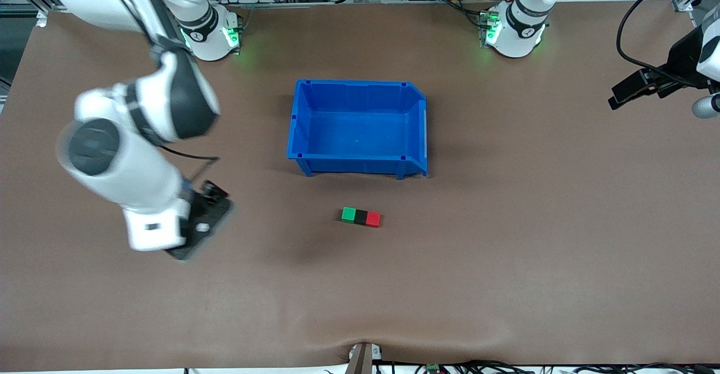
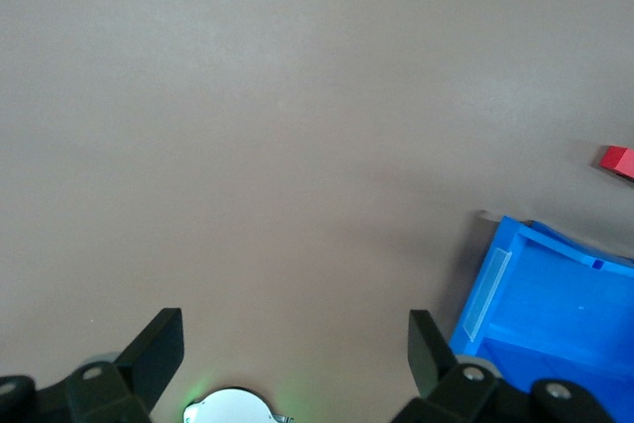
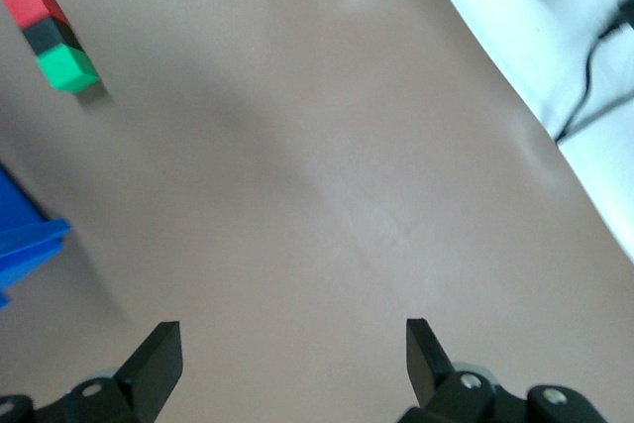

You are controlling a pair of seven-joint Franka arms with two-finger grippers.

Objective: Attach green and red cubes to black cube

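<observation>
The green cube (image 1: 349, 214), the black cube (image 1: 360, 216) and the red cube (image 1: 373, 219) lie joined in one row on the table, black in the middle, nearer to the front camera than the blue bin (image 1: 358, 126). The right wrist view shows the same row: red cube (image 3: 35, 4), black cube (image 3: 52, 37), green cube (image 3: 67, 68). My right gripper (image 1: 198, 229) hangs over bare table toward the right arm's end, well apart from the row; it is open and empty (image 3: 294, 344). My left gripper (image 1: 616, 101) is up over the left arm's end of the table, open and empty (image 2: 295, 329). The left wrist view shows only the red cube (image 2: 616, 159).
The blue bin is open-topped and empty; a corner of it shows in the left wrist view (image 2: 555, 294) and in the right wrist view (image 3: 25, 240). The left arm's base (image 2: 233, 405) shows between the left gripper's fingers. Brown table surface lies all around the cubes.
</observation>
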